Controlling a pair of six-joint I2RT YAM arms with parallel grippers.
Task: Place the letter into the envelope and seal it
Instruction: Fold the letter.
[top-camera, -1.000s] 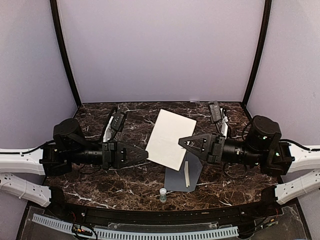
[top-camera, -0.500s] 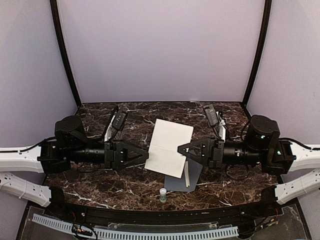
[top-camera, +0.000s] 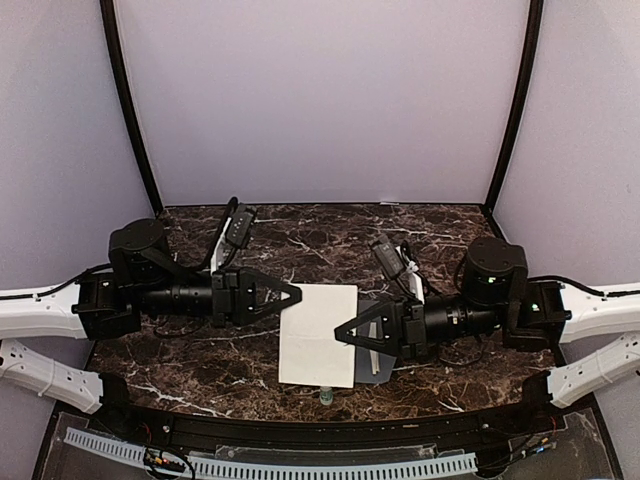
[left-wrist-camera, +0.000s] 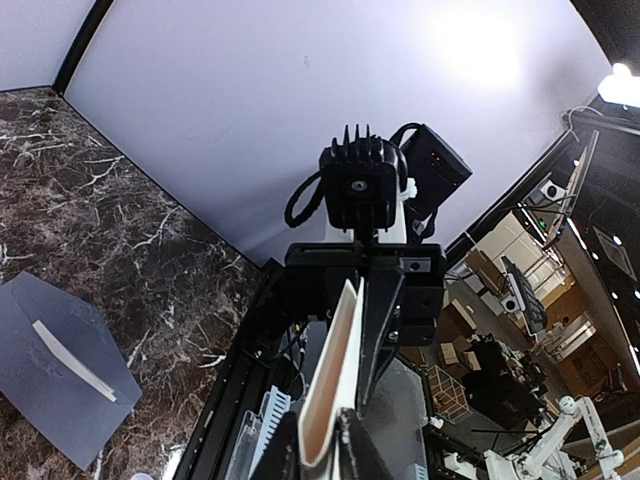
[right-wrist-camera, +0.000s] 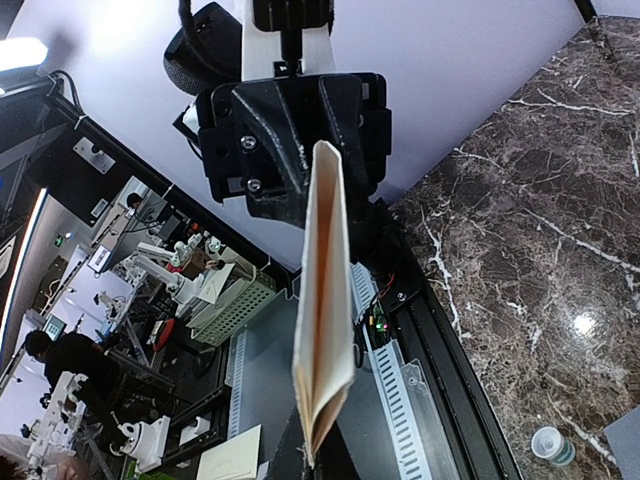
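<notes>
The letter (top-camera: 318, 335) is a white folded sheet held in the air between both grippers. My left gripper (top-camera: 297, 294) is closing on its far left edge. My right gripper (top-camera: 342, 334) is shut on its right edge. The left wrist view shows the letter (left-wrist-camera: 335, 380) edge-on, and the right wrist view shows it (right-wrist-camera: 325, 330) the same way. The slate-grey envelope (top-camera: 384, 366) lies on the table, mostly hidden under the letter and my right gripper. In the left wrist view the envelope (left-wrist-camera: 45, 385) lies flap open with a white strip (left-wrist-camera: 75, 358) on it.
A small capped bottle (top-camera: 326, 396) stands at the near table edge just below the letter, and also shows in the right wrist view (right-wrist-camera: 553, 445). The dark marble table (top-camera: 300, 235) has black corner posts (top-camera: 130, 110) at the back. A slotted rail (top-camera: 300, 465) runs along the front.
The right gripper carried the letter toward the near edge and a little left. It now covers much of the envelope. The right arm swung inward and lower.
</notes>
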